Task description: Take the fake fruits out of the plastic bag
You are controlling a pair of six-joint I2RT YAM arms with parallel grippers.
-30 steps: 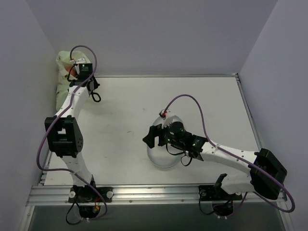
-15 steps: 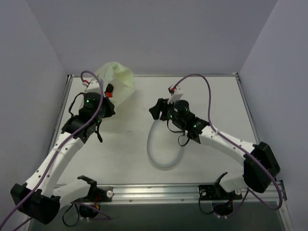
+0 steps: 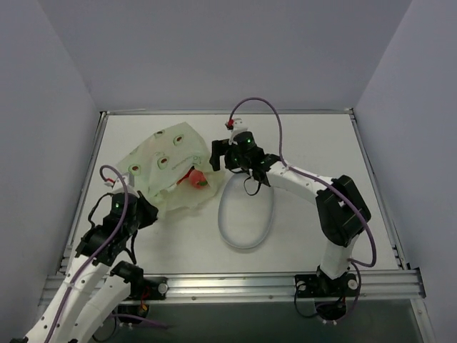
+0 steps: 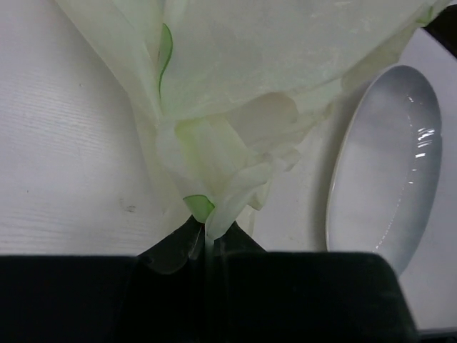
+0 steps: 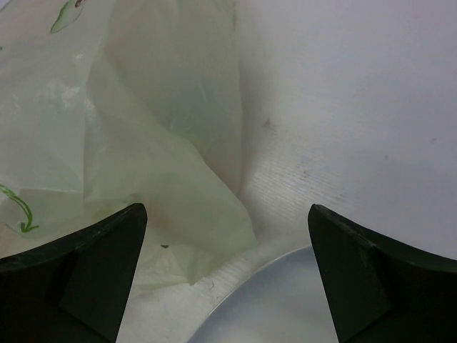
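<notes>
The pale yellow-green plastic bag [image 3: 166,171] with avocado prints lies spread on the table left of centre. A red fruit [image 3: 193,177] with a bit of green shows through its right end; another red piece shows partly beside it. My left gripper [image 3: 140,208] is shut on a bunched corner of the bag [image 4: 214,207] at the bag's near-left end. My right gripper [image 3: 216,158] is open and empty, just right of the bag's right edge [image 5: 178,207], above the dish's far rim.
A white oval dish [image 3: 246,212] lies right of the bag; it also shows in the left wrist view [image 4: 389,164] and in the right wrist view [image 5: 285,307]. Grey walls enclose the table on three sides.
The left arm has pulled the bag from the far left corner down onto the table and spread it. The right gripper moved from over the dish to the bag's right edge.
</notes>
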